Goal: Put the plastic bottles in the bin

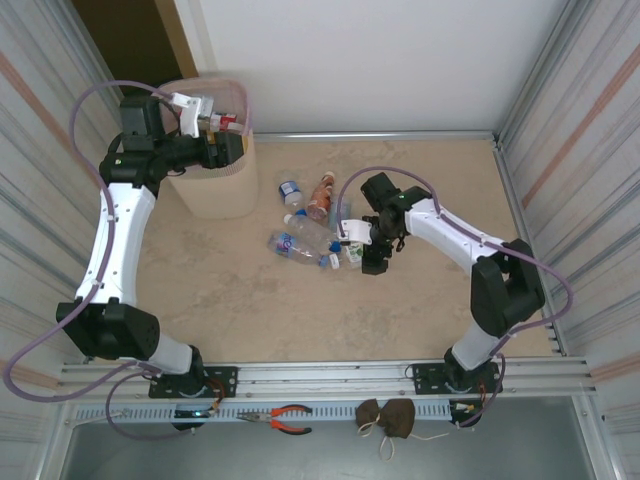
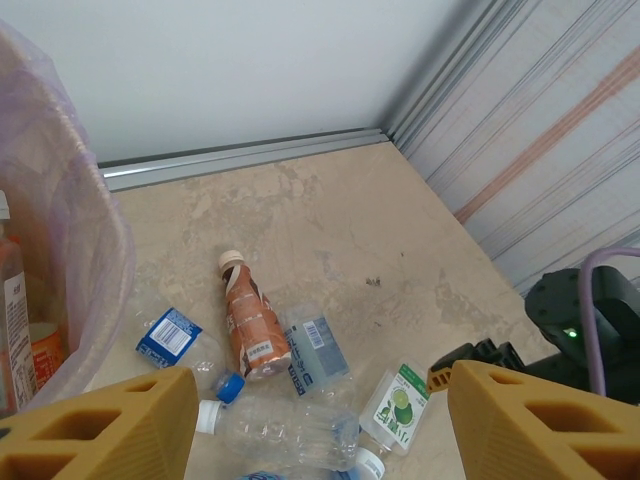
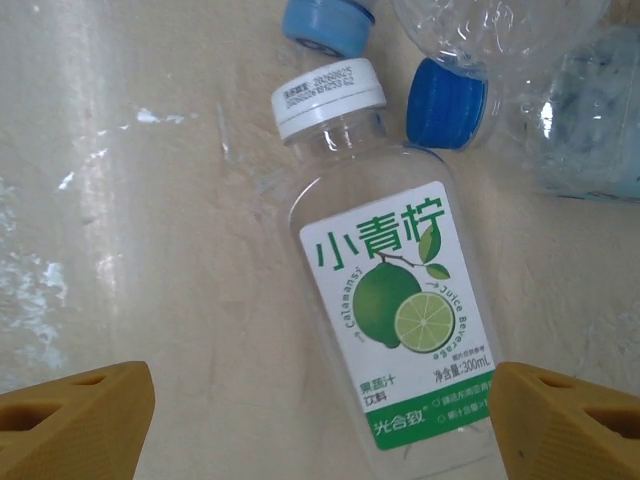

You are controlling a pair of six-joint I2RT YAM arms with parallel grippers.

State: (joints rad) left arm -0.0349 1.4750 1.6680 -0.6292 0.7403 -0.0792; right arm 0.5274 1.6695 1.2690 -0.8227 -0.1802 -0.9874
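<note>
The bin stands at the back left, a beige basket with a pink bag over its rim; bottles with orange labels show inside it. My left gripper hangs over the bin's right rim, open with nothing between its fingers. Several plastic bottles lie clustered mid-table: a brown one, a blue-labelled one, clear crushed ones. My right gripper is low over a lime-label bottle, open, the bottle lying between its fingers, nearer the right one.
Ribbed metal walls close in both sides and a white wall the back. Red-handled pliers and a brown pouch lie by the arm bases. Two blue caps touch the lime bottle's neck.
</note>
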